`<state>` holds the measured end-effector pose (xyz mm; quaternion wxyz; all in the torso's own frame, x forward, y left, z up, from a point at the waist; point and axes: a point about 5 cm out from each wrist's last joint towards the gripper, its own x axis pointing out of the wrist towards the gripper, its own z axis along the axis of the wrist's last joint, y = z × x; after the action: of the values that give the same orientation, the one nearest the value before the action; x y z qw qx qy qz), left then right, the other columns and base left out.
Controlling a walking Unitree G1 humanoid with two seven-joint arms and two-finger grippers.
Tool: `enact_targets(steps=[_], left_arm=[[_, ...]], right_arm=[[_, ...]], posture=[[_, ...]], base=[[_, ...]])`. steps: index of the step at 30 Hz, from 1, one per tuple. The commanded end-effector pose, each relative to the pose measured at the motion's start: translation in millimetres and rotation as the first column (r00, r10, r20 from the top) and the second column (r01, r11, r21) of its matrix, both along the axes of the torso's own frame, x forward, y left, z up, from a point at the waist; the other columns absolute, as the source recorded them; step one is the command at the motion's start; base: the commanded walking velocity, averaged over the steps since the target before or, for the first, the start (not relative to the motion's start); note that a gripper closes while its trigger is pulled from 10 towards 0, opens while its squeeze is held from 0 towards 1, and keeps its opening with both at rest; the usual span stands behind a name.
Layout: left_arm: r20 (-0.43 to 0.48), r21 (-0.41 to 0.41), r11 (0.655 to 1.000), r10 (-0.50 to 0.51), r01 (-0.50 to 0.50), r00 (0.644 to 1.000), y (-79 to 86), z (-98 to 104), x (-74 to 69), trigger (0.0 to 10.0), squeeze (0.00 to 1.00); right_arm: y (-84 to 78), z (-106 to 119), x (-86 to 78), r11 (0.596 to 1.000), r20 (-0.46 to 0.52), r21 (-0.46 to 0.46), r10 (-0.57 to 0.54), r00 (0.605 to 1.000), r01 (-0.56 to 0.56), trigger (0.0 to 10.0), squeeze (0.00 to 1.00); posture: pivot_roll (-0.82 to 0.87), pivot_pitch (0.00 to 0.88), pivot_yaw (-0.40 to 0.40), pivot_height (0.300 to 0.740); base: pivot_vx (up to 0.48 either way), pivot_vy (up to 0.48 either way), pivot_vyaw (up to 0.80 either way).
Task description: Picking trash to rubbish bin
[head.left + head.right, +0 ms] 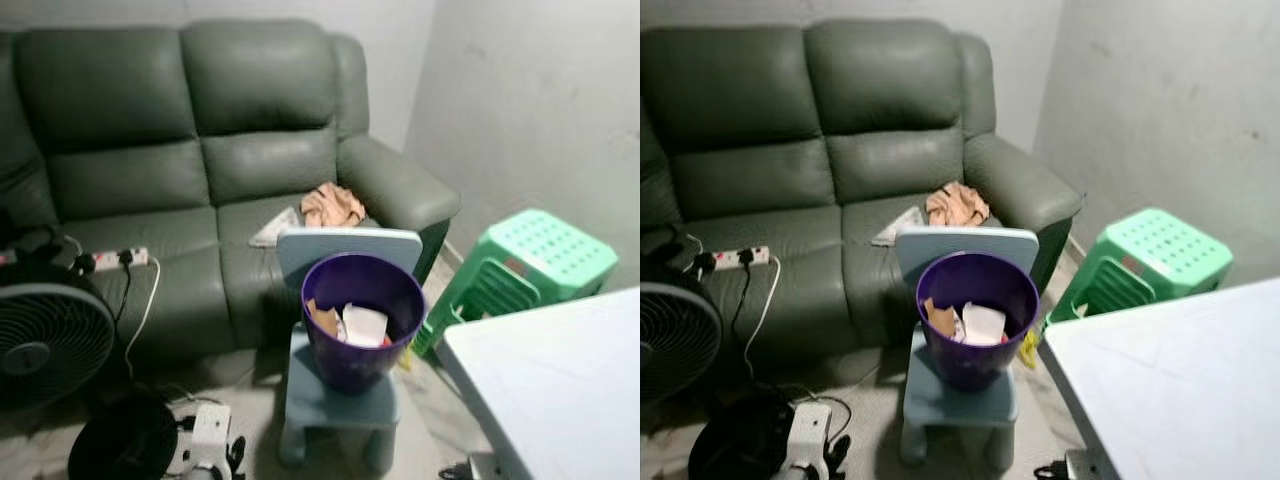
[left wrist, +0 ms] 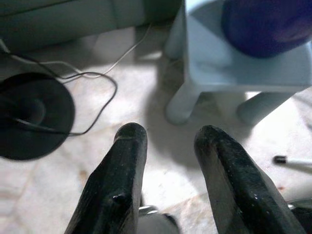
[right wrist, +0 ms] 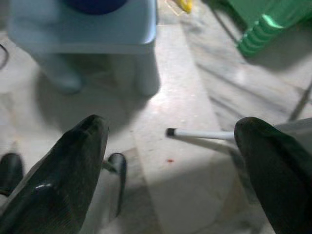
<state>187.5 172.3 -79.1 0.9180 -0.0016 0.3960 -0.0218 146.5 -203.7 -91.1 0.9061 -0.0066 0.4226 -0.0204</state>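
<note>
A: What takes up most of the room?

B: A dark green sofa (image 1: 200,150) against the back wall, with a crumpled peach cloth (image 1: 333,204) on its seat near the armrest. At the lower right comes the corner of a white worktop (image 1: 560,380), and between it and the sofa stands a stack of green stools (image 1: 520,265).

A: And the bin?

B: The purple rubbish bin (image 1: 362,320) stands on a small pale blue chair (image 1: 340,400) in front of the sofa. Paper and card trash (image 1: 350,325) lies inside it.

A: Anything on the floor?

B: A fan (image 1: 45,340) at the far left, a black round base (image 2: 31,114) with cables beside it, and a power strip (image 1: 110,260) on the sofa seat.

A: The arms?

B: Both hang low over the marble floor. The left gripper (image 2: 170,141) points toward the chair's legs, its fingers slightly spread, holding nothing. The right gripper (image 3: 170,141) has its fingers spread wide, also holding nothing, above a thin white stick with a black tip (image 3: 200,133).
</note>
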Motion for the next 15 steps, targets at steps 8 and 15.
enact_targets(steps=[8, 15], left_arm=[[0.005, 0.004, 1.0, 0.011, -0.011, 1.0, 3.6, 2.3, 4.5, 10.0, 0.0], [-0.001, 0.001, 1.0, 0.016, -0.016, 1.0, 3.6, 1.7, 3.8, 10.0, 0.0]], right_arm=[[-2.8, -0.2, -0.4, 1.0, -0.015, -0.001, 0.004, 1.0, -0.004, 10.0, 0.0], [-1.8, -0.1, 0.7, 1.0, -0.015, 0.002, 0.01, 1.0, -0.01, 10.0, 0.0]], posture=[[-0.04, 0.0, -0.053, 0.74], [-0.04, 0.0, -0.055, 0.74]], base=[[0.0, 0.059, -0.65], [0.0, 0.468, -0.64]])
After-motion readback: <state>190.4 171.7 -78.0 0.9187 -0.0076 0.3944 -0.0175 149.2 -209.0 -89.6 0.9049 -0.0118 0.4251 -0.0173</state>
